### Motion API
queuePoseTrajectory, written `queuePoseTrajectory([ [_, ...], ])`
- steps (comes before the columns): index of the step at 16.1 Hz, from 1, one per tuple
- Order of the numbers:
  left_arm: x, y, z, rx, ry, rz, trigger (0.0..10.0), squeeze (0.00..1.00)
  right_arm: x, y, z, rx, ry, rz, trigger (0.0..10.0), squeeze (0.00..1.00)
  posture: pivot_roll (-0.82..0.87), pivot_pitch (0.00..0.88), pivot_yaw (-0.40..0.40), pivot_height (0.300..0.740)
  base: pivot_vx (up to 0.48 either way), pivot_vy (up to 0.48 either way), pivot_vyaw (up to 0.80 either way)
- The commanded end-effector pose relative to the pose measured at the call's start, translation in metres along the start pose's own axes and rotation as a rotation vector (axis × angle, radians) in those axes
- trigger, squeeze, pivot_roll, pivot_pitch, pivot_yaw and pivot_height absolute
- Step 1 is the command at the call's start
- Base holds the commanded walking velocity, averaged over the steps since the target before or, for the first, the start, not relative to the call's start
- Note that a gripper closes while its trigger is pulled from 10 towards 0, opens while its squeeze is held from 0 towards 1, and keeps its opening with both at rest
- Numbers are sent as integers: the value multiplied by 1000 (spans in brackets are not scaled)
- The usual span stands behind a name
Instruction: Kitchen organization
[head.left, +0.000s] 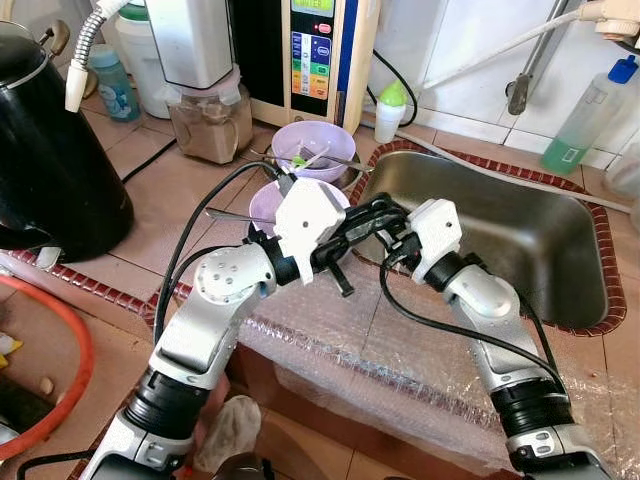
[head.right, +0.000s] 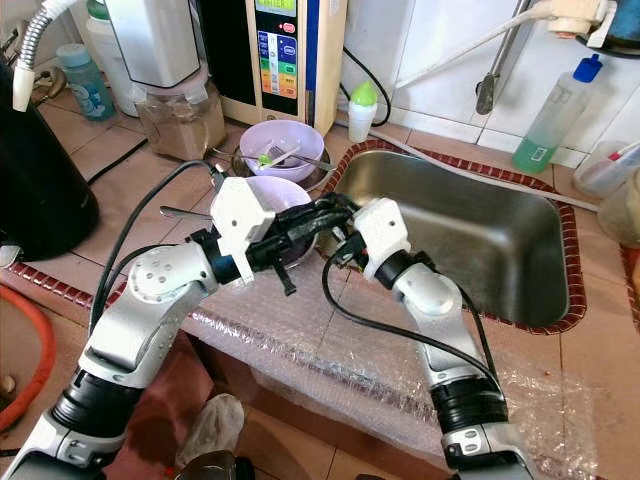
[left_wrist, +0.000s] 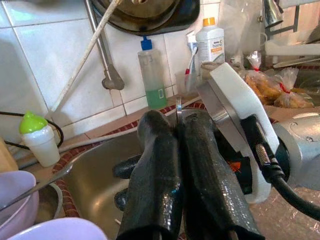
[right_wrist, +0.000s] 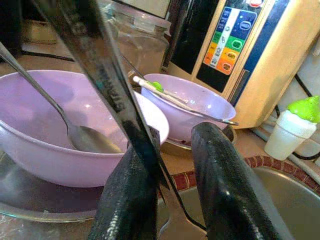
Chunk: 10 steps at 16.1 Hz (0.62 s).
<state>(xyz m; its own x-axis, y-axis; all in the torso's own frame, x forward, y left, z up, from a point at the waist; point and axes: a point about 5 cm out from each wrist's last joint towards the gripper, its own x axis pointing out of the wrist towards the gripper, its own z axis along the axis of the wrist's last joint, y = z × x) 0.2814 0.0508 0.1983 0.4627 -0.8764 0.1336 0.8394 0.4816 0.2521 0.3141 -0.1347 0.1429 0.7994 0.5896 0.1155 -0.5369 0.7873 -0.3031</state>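
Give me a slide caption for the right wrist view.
Long flat metal utensil beside right gripper, before two lilac plastic bowls.

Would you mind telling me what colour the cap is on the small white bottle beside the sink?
Bright green cap on the small white bottle, clearest in the right wrist view.

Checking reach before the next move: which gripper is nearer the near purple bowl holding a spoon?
Left. The left gripper sits right at the near purple bowl; the right gripper is further toward the steel sink.

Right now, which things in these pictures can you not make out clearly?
- Near purple bowl: head views, the left gripper covers most of it.
- Utensil type: right wrist view, its ends run off the frame.
- Black kettle: left eye view, cut by the edge.
- Sink drain: hidden by the arms.
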Motion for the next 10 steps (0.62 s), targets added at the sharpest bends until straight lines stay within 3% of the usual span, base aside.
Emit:
queuePoseTrajectory([
  [1,-3,2,-5,10,28,15,0,0,-7,-17,2,-5,-15,-101,0,0,-17,10,-1,740,0,0,0],
  [4,-3,0,-10,22,43,19,0,0,-4,-25,7,-62,-38,-159,0,0,-8,5,-9,740,0,0,0],
  [5,-5,0,-11,24,51,20,1137,0,-3,-28,8,-83,-39,-173,0,0,-5,5,-11,740,0,0,0],
  [6,-5,-1,-12,30,61,19,3922,0,-3,-31,8,-93,-41,-186,0,0,-1,7,-14,740,0,0,0],
  [7,-7,0,-14,36,70,27,10000,329,-1,-36,9,-109,-38,-209,0,0,3,9,-17,740,0,0,0],
  [8,-8,1,-14,32,68,41,10000,1000,0,-40,10,-117,-36,-226,0,0,6,11,-18,740,0,0,0],
  [10,-11,0,-17,52,85,44,10000,1000,2,-46,7,-127,-26,-252,0,0,9,15,-20,740,0,0,0],
])
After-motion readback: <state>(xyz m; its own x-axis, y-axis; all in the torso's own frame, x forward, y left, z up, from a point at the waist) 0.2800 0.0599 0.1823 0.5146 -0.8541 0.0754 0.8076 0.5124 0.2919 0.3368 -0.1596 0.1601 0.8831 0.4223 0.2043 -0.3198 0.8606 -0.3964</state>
